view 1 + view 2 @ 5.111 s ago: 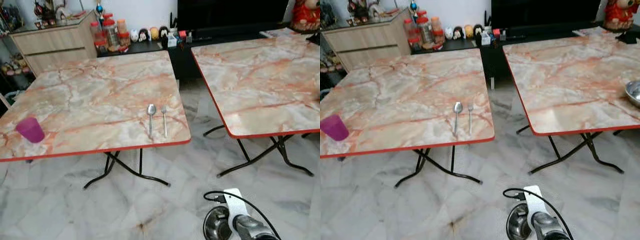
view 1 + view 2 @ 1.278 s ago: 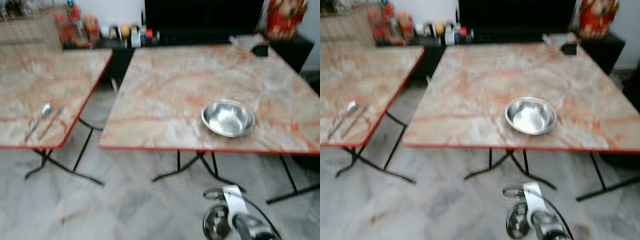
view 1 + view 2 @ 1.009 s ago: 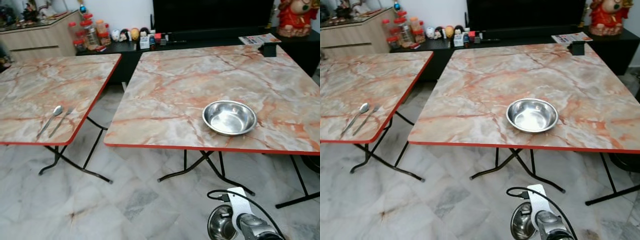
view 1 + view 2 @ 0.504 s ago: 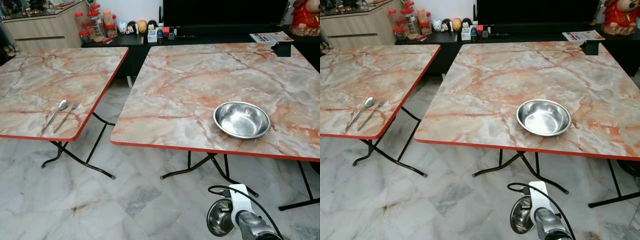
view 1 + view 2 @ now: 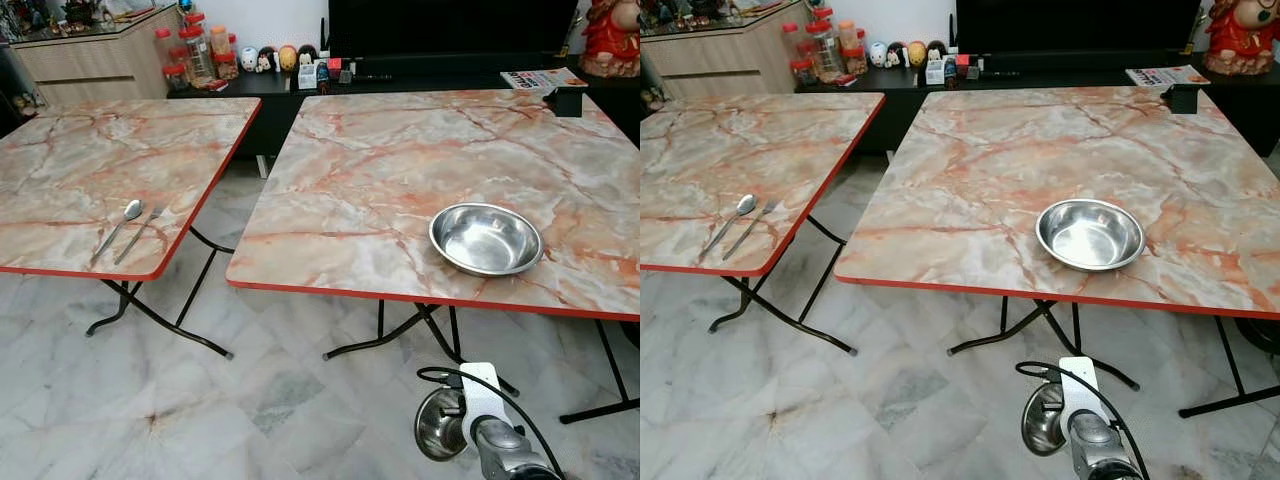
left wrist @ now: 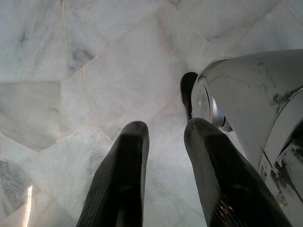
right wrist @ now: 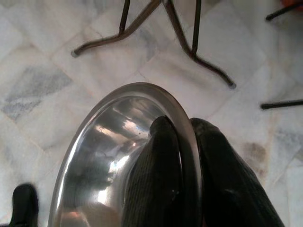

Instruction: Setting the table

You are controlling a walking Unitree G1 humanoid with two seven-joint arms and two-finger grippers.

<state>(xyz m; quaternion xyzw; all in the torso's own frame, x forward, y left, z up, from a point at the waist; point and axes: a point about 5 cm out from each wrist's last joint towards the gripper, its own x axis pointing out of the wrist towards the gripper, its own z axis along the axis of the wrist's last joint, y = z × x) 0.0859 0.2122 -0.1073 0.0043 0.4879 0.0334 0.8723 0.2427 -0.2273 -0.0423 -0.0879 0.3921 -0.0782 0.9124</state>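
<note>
View settles facing right-hand marble-top table (image 5: 380,190); right gripper (image 7: 187,156) clamps small steel bowl (image 7: 113,156) by rim, ready for placing; left gripper (image 6: 163,175) hangs parted, empty.

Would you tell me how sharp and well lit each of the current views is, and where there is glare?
Left eye view: sharp and evenly lit, soft sheen on the steel bowl on the right table. Right wrist view: the held bowl carries bright glare streaks inside; the right gripper fingers are soft, being close to the lens. Left wrist view: the left gripper is dark against bright floor.
</note>
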